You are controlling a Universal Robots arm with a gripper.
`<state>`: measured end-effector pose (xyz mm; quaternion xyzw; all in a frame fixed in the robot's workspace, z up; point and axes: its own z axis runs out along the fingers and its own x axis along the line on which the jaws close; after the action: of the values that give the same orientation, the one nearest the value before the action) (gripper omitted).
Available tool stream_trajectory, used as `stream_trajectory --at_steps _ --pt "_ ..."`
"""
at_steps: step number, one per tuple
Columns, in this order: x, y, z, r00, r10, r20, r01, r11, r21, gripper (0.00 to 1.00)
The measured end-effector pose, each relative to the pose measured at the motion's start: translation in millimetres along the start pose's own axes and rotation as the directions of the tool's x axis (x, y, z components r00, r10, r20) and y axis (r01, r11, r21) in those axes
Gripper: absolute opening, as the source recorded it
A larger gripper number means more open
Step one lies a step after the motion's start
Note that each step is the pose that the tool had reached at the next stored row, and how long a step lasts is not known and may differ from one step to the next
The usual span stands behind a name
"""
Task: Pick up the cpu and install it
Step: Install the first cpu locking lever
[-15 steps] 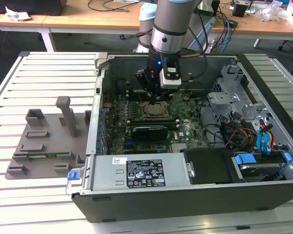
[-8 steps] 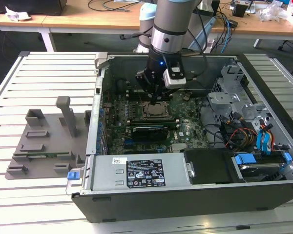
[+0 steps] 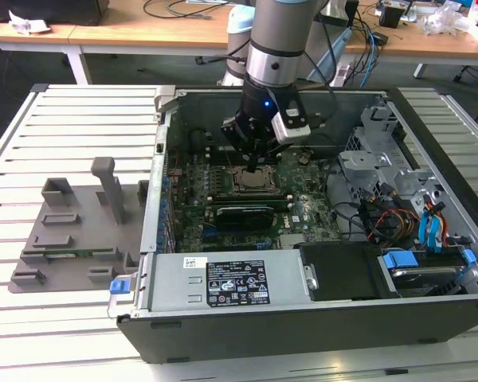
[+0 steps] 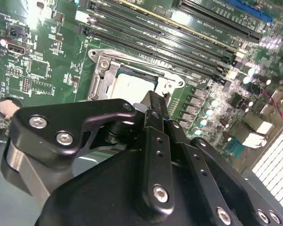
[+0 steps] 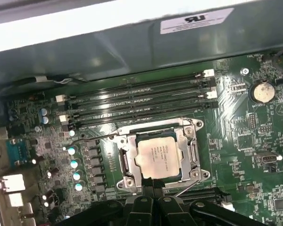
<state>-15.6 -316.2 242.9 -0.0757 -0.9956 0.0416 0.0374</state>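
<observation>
Cpu [image 5: 159, 157] lies seated in the socket [image 5: 124, 162], inside the computer case [image 3: 223, 334].

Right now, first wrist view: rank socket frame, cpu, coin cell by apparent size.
1. socket frame
2. cpu, inside that frame
3. coin cell
All lie on one board, so nearness barely skews this.

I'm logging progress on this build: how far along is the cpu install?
Done: the cpu already lies flat in the socket. In hand: nothing; the gripper is shut and empty, its tips at the cpu's edge. Left: I cannot tell whether the socket is latched, so that step may remain.
</observation>
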Motion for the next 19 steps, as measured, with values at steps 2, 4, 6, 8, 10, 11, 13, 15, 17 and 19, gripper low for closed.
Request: stream_trajectory --at_steps 2,4,6,8,10,11,13,15,17,19 --pt "0.0 0.0 0.0 0.9994 -0.033 0.0029 0.033 0.9994 0.0023 0.11" --pt "-0.1 0.0 0.0 0.9986 -0.053 0.0046 0.053 0.9986 0.0038 0.11" --pt "-0.1 0.0 0.0 0.9960 -0.089 0.0077 0.089 0.9960 0.0064 0.11" --pt "-0.1 0.0 0.0 0.9940 -0.109 0.0093 0.109 0.9940 0.0080 0.11" --pt "-0.2 0.0 0.0 0.9914 -0.131 0.0111 0.131 0.9914 0.0096 0.11" --pt "-0.2 0.0 0.0 0.9910 -0.133 0.0112 0.133 0.9911 0.0098 0.11" --pt "-0.2 0.0 0.0 0.9908 -0.135 0.0114 0.134 0.9909 0.0100 0.11" --pt "-0.1 0.1 0.1 0.9907 -0.133 0.0292 0.133 0.9911 0.0105 0.11" --pt "0.0 0.0 0.2 0.9896 -0.131 0.0608 0.130 0.9914 0.0106 0.11" --pt "0.4 0.0 0.2 0.9880 -0.128 0.0860 0.128 0.9917 0.0101 0.11"
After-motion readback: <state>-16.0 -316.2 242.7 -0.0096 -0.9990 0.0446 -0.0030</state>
